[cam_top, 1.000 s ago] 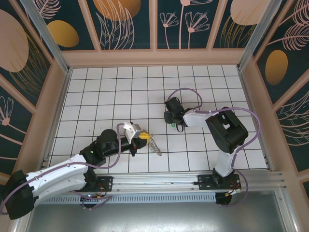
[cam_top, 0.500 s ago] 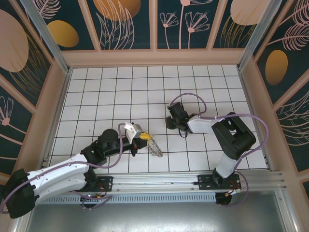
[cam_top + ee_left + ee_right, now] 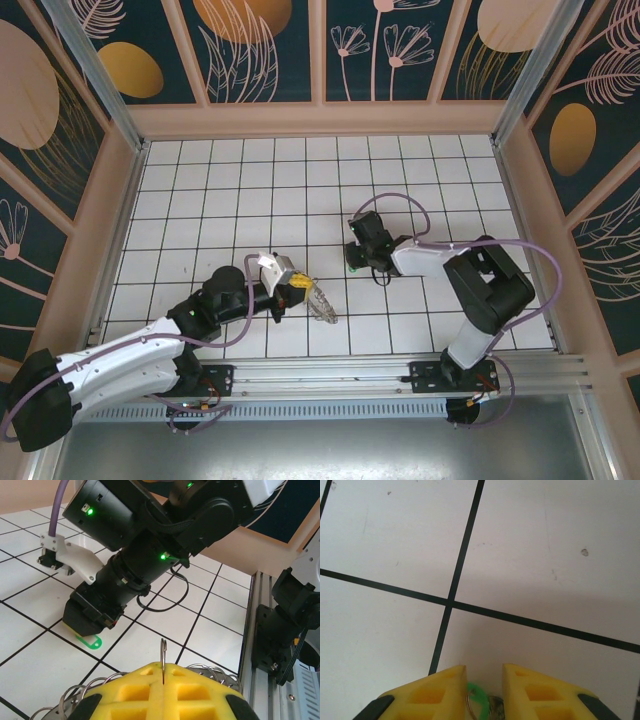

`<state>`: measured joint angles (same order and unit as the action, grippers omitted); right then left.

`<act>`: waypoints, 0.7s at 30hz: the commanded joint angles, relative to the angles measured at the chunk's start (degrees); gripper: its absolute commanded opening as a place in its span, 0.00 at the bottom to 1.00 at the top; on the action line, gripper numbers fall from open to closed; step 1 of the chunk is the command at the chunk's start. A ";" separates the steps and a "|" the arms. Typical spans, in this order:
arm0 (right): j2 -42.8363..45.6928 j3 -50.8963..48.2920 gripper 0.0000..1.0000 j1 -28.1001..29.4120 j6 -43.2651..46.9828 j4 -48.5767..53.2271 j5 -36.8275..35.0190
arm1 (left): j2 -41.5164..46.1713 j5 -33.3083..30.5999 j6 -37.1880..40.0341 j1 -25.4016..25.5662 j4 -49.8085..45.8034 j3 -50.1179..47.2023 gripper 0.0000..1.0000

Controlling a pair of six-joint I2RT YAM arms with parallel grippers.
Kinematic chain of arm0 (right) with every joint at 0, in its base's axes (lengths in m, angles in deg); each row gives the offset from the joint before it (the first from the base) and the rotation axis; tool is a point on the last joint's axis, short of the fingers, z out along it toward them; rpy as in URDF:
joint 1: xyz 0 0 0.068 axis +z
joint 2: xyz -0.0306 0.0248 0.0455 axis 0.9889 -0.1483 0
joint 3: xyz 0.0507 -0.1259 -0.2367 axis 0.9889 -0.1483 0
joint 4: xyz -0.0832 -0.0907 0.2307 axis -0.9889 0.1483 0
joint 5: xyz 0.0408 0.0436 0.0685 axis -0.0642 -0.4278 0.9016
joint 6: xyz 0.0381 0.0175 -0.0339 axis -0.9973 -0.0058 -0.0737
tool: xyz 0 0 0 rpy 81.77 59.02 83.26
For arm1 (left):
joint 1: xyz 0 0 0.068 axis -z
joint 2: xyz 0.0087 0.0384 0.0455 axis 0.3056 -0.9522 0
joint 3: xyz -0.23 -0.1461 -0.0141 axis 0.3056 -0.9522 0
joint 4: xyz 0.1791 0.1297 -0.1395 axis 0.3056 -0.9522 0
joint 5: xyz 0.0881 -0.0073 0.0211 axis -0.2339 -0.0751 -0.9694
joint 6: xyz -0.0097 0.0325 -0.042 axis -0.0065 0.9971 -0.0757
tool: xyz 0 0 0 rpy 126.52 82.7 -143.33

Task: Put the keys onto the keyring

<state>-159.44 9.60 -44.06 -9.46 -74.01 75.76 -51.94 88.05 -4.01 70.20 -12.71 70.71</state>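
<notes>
My left gripper (image 3: 300, 285) (image 3: 163, 666) is shut on the keyring (image 3: 163, 652), a thin metal loop standing on edge between its yellow pads. The grey metal keys (image 3: 320, 303) hang from the keyring as a spiky fringe toward the near right. About two tiles to the right, my right gripper (image 3: 352, 262) (image 3: 484, 669) points down at the floor. Its yellow fingers are closed in on the green-headed key (image 3: 479, 700), which lies between them with a bit of metal beside it. From the left wrist, the green head (image 3: 90, 641) pokes out flat on the tile under that gripper (image 3: 87, 625).
The floor is white tile with black grid lines (image 3: 451, 602). Patterned walls (image 3: 320, 60) enclose it on three sides. An aluminium rail (image 3: 350, 375) carrying the arm bases runs along the near edge. A purple cable (image 3: 400, 205) loops above the right wrist.
The right gripper has shifted slightly over the green key, its jaws narrowing around it, and its elbow has swung right. The left arm and keyring have stayed put.
</notes>
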 commanded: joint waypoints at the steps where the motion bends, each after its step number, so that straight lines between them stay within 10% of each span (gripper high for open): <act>1: 3.08 -1.21 0.27 -0.72 1.09 1.39 0.55 | -0.37 0.49 -0.40 -0.32 2.67 2.26 0.00; 21: 2.57 -1.00 0.28 0.16 5.80 3.22 2.17 | -0.02 0.21 -0.18 -0.36 1.22 2.80 0.00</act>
<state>-155.81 7.79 -44.56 -5.14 -72.44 78.69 -52.66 88.03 -4.01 70.20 -12.85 71.69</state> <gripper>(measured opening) 0.278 0.047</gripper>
